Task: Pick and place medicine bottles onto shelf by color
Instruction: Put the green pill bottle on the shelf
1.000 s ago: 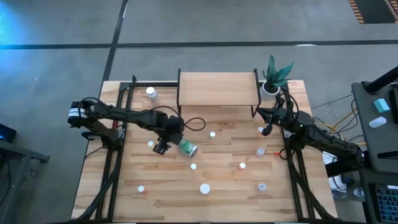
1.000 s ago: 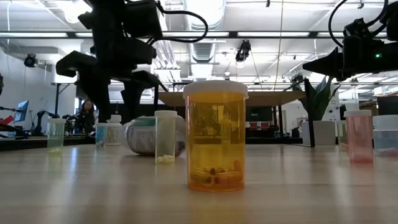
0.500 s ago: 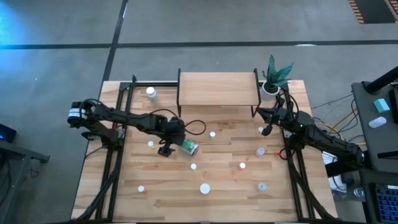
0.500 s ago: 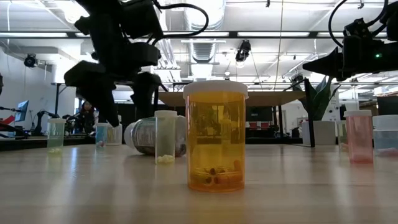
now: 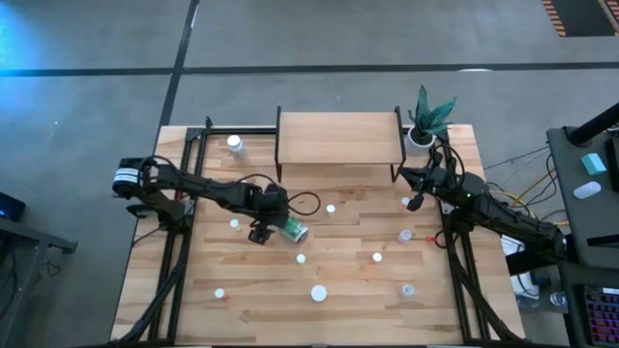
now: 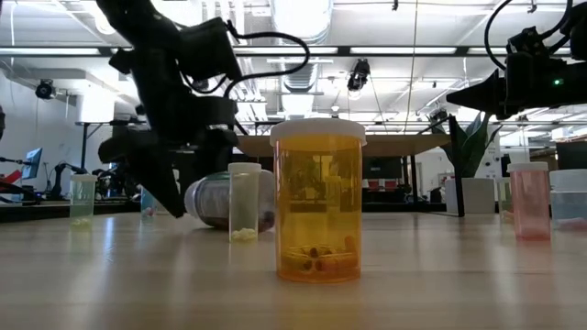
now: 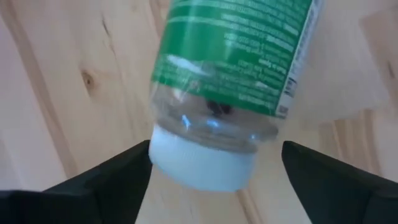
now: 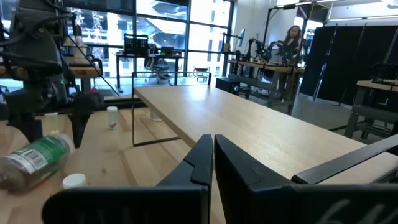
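Left gripper [image 5: 259,232] spread wide, straddling cap end of green-labelled bottle [image 5: 293,229] lying toppled mid-table, at shelf's [image 5: 338,137] seven o'clock. Right gripper [image 5: 415,202] shut, empty, at shelf's four o'clock.

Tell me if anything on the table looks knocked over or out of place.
Yes. The green-labelled bottle lies on its side near the table's middle, while the other bottles stand upright. The left hand, open, sits at its white-capped end. Nothing looks spilled.
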